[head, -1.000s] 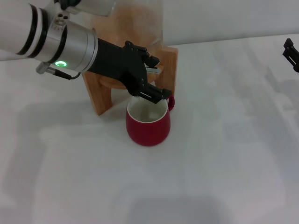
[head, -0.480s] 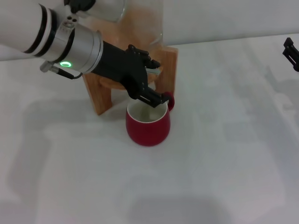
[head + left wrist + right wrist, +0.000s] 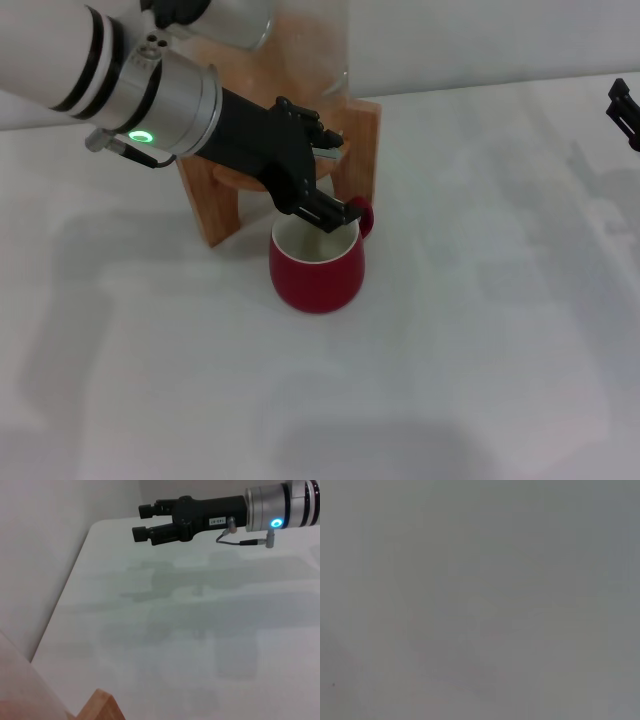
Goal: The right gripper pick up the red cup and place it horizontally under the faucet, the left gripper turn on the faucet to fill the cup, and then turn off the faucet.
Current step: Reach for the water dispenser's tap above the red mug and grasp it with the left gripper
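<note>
1. Standing upright on the white table, the red cup sits at six o'clock from the faucet.
2. The left gripper is spread around the faucet's lever.
3. The right gripper hangs well apart, fingers wide open, holding nothing.

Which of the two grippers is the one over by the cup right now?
The left gripper, on the arm with the green light, reaches over the red cup at the faucet. The right gripper hangs far off.
</note>
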`<state>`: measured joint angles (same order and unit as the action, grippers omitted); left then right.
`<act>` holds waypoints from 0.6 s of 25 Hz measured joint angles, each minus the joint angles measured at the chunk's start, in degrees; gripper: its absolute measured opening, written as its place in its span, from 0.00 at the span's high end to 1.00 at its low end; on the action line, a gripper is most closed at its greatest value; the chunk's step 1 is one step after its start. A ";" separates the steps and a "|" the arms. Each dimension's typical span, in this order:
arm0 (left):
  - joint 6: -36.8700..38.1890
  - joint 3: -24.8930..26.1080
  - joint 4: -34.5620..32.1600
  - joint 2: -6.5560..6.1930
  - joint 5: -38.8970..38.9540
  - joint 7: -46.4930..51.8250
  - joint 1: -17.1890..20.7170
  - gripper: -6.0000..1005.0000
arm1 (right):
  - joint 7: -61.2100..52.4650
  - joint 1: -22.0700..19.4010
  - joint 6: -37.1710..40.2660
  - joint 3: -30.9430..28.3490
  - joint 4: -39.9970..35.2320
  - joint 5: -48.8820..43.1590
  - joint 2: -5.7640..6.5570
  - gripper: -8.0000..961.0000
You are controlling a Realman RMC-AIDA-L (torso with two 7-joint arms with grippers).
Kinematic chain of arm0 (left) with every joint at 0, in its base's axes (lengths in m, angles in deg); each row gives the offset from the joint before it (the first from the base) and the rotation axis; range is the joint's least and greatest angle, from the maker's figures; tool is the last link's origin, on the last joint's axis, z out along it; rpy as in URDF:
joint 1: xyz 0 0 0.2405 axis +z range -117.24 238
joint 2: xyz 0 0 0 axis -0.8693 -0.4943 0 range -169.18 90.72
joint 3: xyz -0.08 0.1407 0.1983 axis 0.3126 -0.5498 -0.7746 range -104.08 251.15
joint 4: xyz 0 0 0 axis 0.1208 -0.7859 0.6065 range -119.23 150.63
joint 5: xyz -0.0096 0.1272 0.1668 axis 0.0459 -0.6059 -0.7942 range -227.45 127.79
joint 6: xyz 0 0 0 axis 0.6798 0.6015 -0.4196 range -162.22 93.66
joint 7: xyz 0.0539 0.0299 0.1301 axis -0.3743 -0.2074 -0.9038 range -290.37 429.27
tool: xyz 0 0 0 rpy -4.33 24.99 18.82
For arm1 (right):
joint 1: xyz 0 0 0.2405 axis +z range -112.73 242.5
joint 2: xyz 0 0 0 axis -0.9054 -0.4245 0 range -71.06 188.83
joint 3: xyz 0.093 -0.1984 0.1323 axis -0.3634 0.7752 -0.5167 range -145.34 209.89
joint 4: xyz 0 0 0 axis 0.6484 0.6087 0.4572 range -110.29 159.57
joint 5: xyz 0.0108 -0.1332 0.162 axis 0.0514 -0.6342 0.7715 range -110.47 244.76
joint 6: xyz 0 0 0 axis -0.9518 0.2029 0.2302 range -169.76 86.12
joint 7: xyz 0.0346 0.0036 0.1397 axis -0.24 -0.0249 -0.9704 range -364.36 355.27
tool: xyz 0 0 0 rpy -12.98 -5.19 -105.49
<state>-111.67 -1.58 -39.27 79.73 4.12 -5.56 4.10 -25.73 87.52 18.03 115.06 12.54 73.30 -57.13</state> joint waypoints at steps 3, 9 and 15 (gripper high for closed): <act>-0.27 0.03 -0.07 -0.02 0.00 -0.02 0.00 0.16 | 0.01 0.03 0.00 0.00 0.05 0.07 0.04 0.12; -1.56 0.08 -0.68 -0.09 0.38 -0.04 -0.03 0.16 | 0.01 0.04 0.00 0.00 0.07 0.09 0.07 0.12; -3.07 0.24 -2.50 -0.14 0.57 0.32 0.28 0.16 | 0.01 -0.01 0.00 0.00 0.07 0.09 0.09 0.12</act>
<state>-114.74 -1.34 -41.77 79.59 4.69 -5.24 4.38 -25.72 87.50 18.03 115.07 12.60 73.39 -57.04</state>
